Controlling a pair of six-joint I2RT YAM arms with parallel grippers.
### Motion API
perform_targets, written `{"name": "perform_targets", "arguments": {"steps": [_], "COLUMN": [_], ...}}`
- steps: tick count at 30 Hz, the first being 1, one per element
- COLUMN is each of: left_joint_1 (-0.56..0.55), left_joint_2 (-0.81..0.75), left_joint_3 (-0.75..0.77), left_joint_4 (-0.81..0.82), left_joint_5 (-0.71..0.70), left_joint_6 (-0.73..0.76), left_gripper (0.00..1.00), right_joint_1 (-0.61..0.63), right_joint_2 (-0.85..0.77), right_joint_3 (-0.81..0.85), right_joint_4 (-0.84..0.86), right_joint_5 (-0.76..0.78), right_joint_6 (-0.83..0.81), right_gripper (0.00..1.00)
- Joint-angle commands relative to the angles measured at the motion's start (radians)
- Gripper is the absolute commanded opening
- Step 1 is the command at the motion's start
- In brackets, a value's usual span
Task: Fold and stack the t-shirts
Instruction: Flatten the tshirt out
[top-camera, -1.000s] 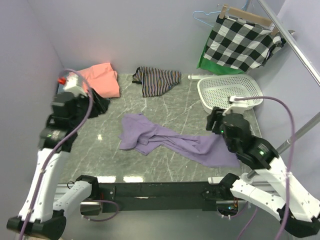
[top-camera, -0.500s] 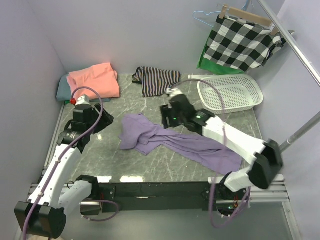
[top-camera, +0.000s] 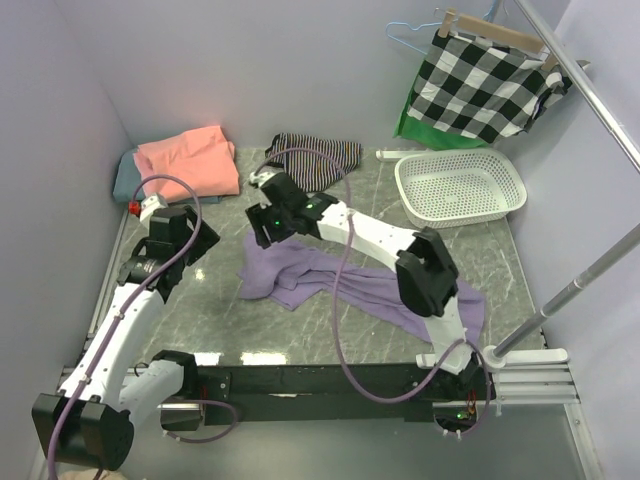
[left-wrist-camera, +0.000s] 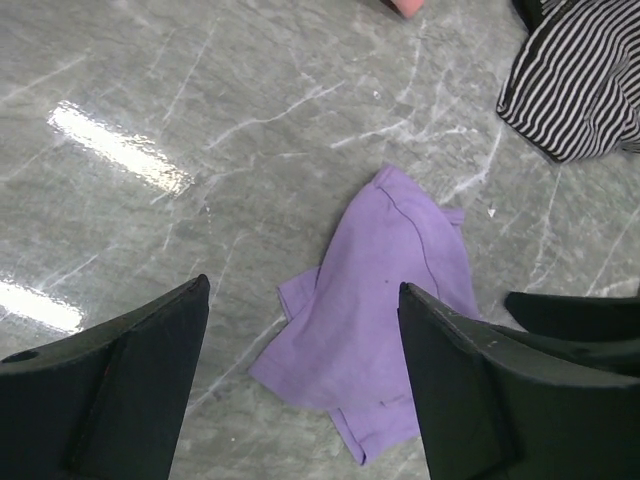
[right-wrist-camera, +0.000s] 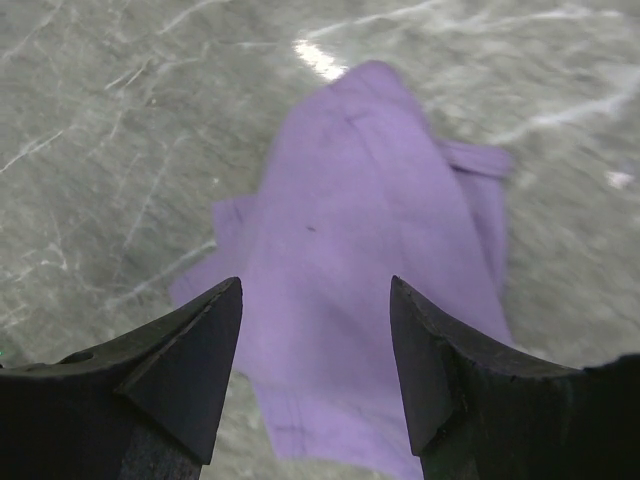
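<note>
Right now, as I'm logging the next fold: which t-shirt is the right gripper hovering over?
The lavender-purple t-shirt, crumpled mid-table below the open right gripper. The salmon-pink t-shirt and grey-teal t-shirt lie in the far-left corner.

A grey marbled table (top-camera: 480, 250) stands between pale lavender walls (top-camera: 250, 70). A white basket (top-camera: 462, 188) sits at its far right corner, and a checked cloth (top-camera: 485, 85) hangs behind the basket.
</note>
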Motion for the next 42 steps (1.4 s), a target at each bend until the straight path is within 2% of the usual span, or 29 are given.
{"name": "perform_targets", "arguments": {"steps": [1, 9, 15, 17, 19, 21, 24, 25, 26, 29, 34, 42], "left_joint_1": [0.014, 0.047, 0.058, 0.061, 0.063, 0.064, 0.064, 0.064, 0.064, 0.066, 0.067, 0.069], "left_joint_2": [-0.009, -0.044, -0.07, -0.078, -0.08, -0.081, -0.087, -0.089, -0.095, -0.101, -0.107, -0.13], "left_joint_3": [-0.005, 0.002, 0.01, 0.011, 0.01, 0.01, 0.005, 0.004, 0.001, 0.001, 0.004, 0.005], "left_joint_4": [0.005, -0.008, -0.021, -0.026, -0.026, -0.028, -0.026, -0.028, -0.026, -0.025, -0.023, -0.021], "left_joint_5": [-0.056, -0.067, -0.076, -0.076, -0.073, -0.068, -0.064, -0.062, -0.064, -0.064, -0.051, -0.044], "left_joint_6": [-0.023, -0.026, -0.023, -0.022, -0.016, -0.014, -0.019, -0.019, -0.02, -0.017, -0.017, -0.026], "left_gripper": [0.83, 0.83, 0.84, 0.84, 0.84, 0.84, 0.84, 0.84, 0.84, 0.84, 0.84, 0.85], "right_joint_1": [0.037, 0.083, 0.097, 0.099, 0.102, 0.103, 0.102, 0.103, 0.103, 0.102, 0.102, 0.109], "right_joint_2": [0.082, 0.251, 0.332, 0.354, 0.366, 0.377, 0.368, 0.357, 0.324, 0.239, 0.04, -0.155], "right_joint_3": [0.129, 0.284, 0.35, 0.358, 0.373, 0.375, 0.347, 0.327, 0.303, 0.229, 0.217, 0.385], "right_joint_4": [-0.043, -0.089, -0.124, -0.142, -0.159, -0.173, -0.17, -0.159, -0.123, -0.077, -0.073, -0.187], "right_joint_5": [-0.06, -0.059, 0.016, 0.053, 0.147, 0.196, 0.237, 0.254, 0.263, 0.3, 0.355, 0.432], "right_joint_6": [-0.033, -0.033, -0.028, -0.025, -0.024, -0.022, -0.016, -0.014, -0.014, -0.024, -0.091, -0.16], "right_gripper": [0.68, 0.68, 0.69, 0.65, 0.55, 0.5, 0.23, 0.05, 0.0, 0.0, 0.0, 0.0]}}
